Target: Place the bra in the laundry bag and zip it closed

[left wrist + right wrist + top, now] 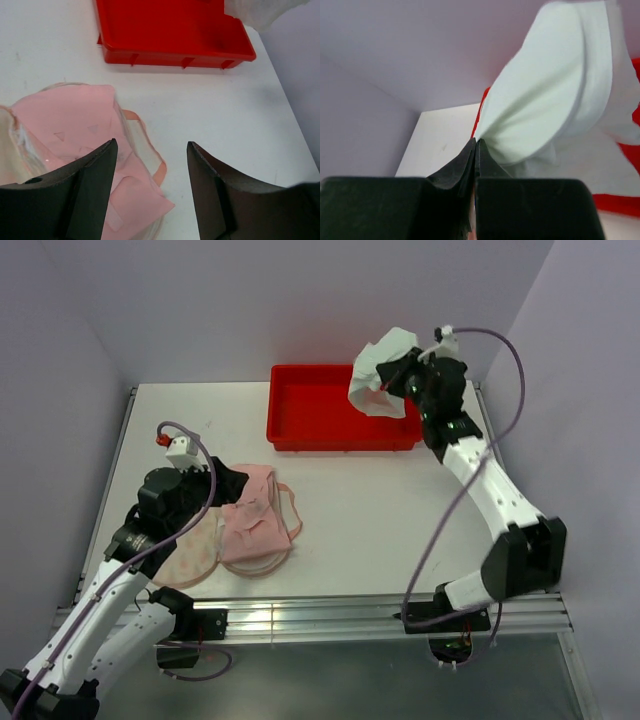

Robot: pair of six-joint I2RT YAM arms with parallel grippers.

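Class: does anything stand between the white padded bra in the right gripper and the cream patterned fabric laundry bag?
Yes. Pink fabric lies over the laundry bag's right side, and the open left gripper hangs above it. The bra hangs above the red plastic tray.

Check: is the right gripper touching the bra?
Touching. The right wrist view shows the right gripper shut, with the bra pinched by its edge between the fingertips.
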